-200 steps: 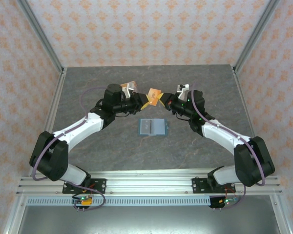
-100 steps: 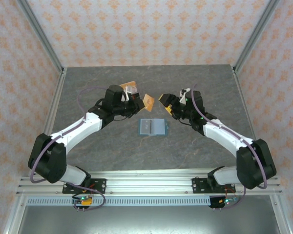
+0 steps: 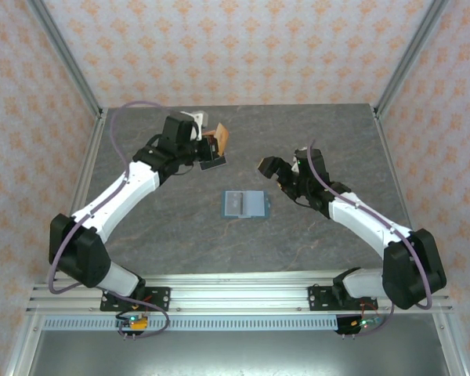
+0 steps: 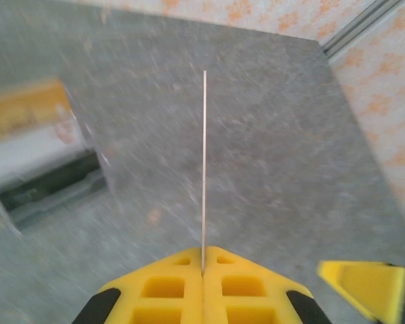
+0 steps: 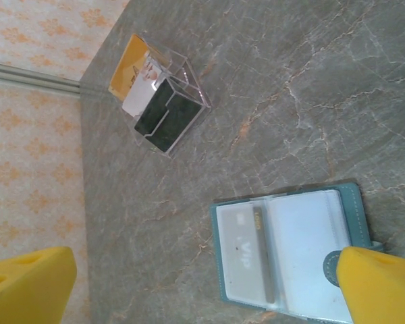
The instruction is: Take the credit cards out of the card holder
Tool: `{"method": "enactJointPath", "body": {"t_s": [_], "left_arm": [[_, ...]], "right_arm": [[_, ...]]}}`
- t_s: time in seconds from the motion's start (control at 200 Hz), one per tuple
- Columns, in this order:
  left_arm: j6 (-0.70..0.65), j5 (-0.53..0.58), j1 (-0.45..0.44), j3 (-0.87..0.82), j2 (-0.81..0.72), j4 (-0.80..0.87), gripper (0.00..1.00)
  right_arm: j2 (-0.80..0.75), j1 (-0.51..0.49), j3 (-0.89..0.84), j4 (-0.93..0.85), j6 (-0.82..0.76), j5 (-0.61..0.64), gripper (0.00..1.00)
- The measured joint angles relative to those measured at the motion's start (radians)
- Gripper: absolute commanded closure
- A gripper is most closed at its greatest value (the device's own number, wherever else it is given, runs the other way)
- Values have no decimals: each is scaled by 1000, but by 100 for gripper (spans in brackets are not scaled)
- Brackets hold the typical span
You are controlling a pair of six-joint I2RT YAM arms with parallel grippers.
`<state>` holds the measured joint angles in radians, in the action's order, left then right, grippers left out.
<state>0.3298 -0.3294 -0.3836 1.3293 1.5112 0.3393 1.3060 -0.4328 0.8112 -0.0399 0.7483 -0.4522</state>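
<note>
The card holder (image 3: pixel 245 204) lies open on the grey table, a blue-grey wallet with clear pockets. In the right wrist view the card holder (image 5: pixel 304 250) has a grey credit card marked VIP (image 5: pixel 246 253) in its left pocket. My left gripper (image 3: pixel 212 146) is at the back left, shut on a tan-orange credit card (image 3: pixel 222 138). From its wrist that credit card (image 4: pixel 204 169) is edge-on, a thin line standing up from the closed left gripper (image 4: pixel 202 262). My right gripper (image 3: pixel 272 168) hangs open and empty, right of and behind the holder. The right gripper (image 5: pixel 202 290) shows its yellow fingers (image 5: pixel 27 283) far apart.
A clear plastic box (image 5: pixel 160 102) holding orange, white and black cards stands at the back left, just beside and under the left gripper. The same box (image 4: pixel 44 152) sits blurred at the left of the left wrist view. Aluminium frame posts and patterned walls border the table (image 3: pixel 337 133).
My right gripper opened, let go of the orange card and drew back to the right. My left gripper carried the card away to the back left, over by the clear box.
</note>
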Motion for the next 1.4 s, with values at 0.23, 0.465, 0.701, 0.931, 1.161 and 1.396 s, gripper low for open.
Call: {"method": "enactJointPath", "body": {"t_s": [0.23,0.465,0.701,0.931,1.161,1.396], "left_arm": [[-378,53,75,181,180,85,100],[-671,21,130,249,302,135,100],[-940,-8,165,342,390,178,100],[-1090,-121,215,435,506,224,100],[-1176,-170,262,520,580,277,100],[-1226,-215,266,580,631,306,100]], "right_arm": [[0,0,0,-23,-20,13,1],[34,0,27,-37,-25,17,1],[90,0,72,-44,-25,18,1],[146,0,113,-43,-20,15,1],[186,0,136,-42,7,11,1],[224,0,165,-39,23,7,1]]}}
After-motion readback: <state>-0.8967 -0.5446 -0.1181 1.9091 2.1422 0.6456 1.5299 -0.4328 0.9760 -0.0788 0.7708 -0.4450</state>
